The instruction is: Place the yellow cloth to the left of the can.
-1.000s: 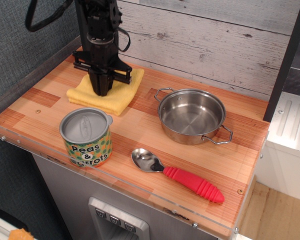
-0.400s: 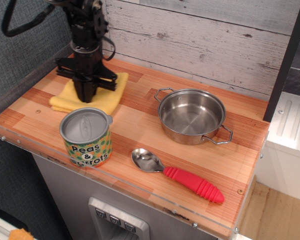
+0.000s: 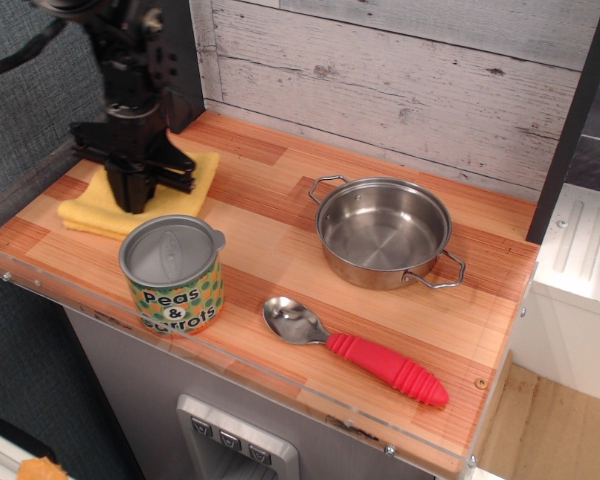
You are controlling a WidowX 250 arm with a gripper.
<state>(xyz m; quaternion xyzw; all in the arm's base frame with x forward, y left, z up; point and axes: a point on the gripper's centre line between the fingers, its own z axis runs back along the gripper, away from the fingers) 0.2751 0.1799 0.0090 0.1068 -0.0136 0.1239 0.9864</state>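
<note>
The yellow cloth [image 3: 115, 205] lies flat on the wooden counter at the far left, just behind and left of the can. The can [image 3: 173, 276] stands upright near the front edge, with a grey lid and a "Peas & Carrots" label. My black gripper [image 3: 132, 200] points straight down onto the middle of the cloth, its fingers close together and pressed into the fabric. The cloth under the fingers is hidden.
A steel pot with two handles [image 3: 382, 231] sits right of centre. A spoon with a red handle [image 3: 358, 351] lies in front of it. A grey plank wall [image 3: 400, 80] backs the counter. A dark panel [image 3: 20, 120] borders the left edge.
My gripper has moved left and a little forward, dragging the yellow cloth with it from behind the can toward the counter's left edge. The can, pot and spoon have not moved.
</note>
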